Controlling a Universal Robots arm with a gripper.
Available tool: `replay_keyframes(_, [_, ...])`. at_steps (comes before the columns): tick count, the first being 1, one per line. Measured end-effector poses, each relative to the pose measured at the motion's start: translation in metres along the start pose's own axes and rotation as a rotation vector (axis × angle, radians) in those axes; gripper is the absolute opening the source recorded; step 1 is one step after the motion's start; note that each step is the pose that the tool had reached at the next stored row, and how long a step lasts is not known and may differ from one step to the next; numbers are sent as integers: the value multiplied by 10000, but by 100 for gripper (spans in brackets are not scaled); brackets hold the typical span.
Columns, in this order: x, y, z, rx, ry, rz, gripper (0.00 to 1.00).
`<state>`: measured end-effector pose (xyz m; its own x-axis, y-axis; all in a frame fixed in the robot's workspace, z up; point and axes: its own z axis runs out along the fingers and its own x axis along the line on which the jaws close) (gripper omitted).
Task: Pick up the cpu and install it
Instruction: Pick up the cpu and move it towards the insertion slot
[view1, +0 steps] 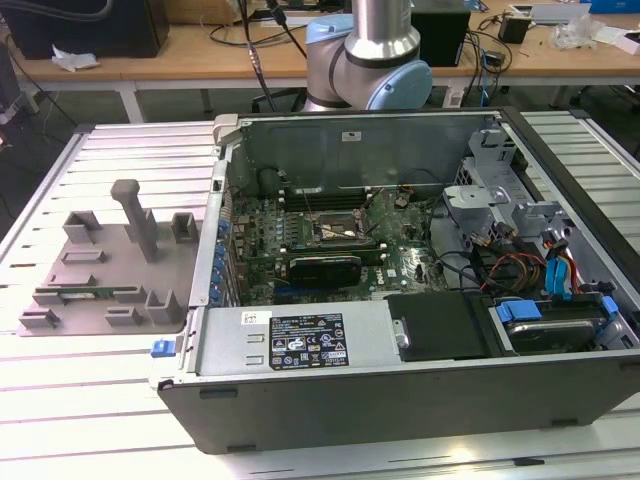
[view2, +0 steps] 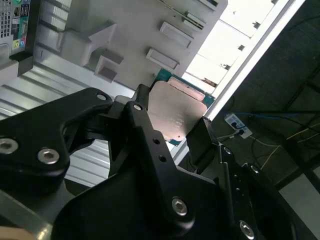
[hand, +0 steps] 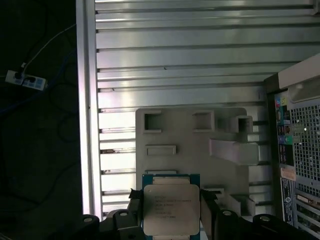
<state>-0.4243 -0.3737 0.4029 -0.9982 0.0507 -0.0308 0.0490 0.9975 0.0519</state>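
Black two-finger gripper (hand: 170, 214) in both wrist views, jaws clamped on opposite edges of the small square silver-topped cpu (hand: 167, 205), held up off to the side of the grey plastic slotted fixture tray (hand: 190, 150) on the ribbed metal table (hand: 175, 65).

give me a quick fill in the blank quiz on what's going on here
The gripper is shut on the ____ in both wrist views. In the exterior view, the grey fixture tray lies to that view's ____ of the open computer case. ____ black fingers pinch the held part by opposite edges.
Missing: cpu; left; two.
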Motion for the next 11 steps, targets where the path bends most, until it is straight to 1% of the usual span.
replay_keyframes(2, [-6, 1, -3, 3, 5, 1, 55])
replay_keyframes(3, [-41, 2, -1, 2, 4, -1, 55])
replay_keyframes(4, [-76, 4, 1, 1, 2, 0, 55])
replay_keyframes(5, [-140, 7, 3, 1, 2, 0, 55])
replay_keyframes(6, [-188, 10, 5, 1, 2, 1, 55])
replay_keyframes(10, [-319, 16, 10, 0, 1, 0, 55])
replay_keyframes(11, [-383, 19, 11, 2, 3, -1, 55])
